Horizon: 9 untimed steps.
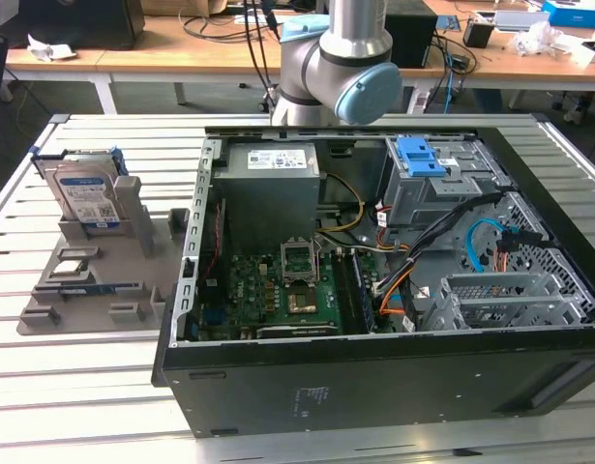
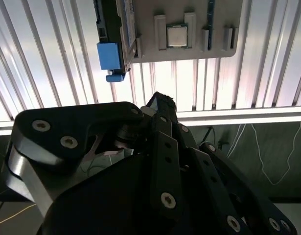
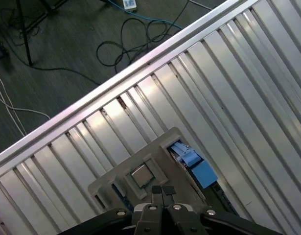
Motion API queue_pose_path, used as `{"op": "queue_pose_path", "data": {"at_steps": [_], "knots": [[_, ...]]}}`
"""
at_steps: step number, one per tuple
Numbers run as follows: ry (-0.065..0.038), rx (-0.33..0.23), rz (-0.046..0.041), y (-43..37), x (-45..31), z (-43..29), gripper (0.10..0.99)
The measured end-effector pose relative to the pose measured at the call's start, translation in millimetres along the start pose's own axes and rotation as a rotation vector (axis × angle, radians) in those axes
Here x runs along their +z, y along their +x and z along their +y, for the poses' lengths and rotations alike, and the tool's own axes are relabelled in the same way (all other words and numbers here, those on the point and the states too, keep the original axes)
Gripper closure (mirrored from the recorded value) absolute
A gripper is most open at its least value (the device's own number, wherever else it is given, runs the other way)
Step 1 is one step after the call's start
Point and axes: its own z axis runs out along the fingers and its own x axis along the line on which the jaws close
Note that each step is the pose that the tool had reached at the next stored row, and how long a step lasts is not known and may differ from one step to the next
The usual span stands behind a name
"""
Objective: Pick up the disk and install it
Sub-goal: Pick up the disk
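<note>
The disk (image 1: 84,193) stands on edge in a grey holder (image 1: 152,256) on the slatted worktop (image 1: 84,406), at the exterior view's left, right beside the open case (image 1: 374,387). Its label faces the camera and its blue rails run along its sides. Inside the case, a power supply (image 1: 273,164) sits against the back wall, under the arm (image 1: 341,72). In the first wrist view the gripper (image 3: 163,190) is clenched, its tips pressed together with nothing between them. It hangs over the holder beside a square chip (image 3: 140,175), near the disk's blue rail (image 3: 196,166) but not touching it.
</note>
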Motion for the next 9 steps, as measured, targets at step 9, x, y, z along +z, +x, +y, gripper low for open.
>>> {"op": "queue_pose_path", "data": {"at_steps": [9], "knots": [[-0.002, -0.092, 0.0009, 0.0, 0.0, 0.0, 0.980]]}}
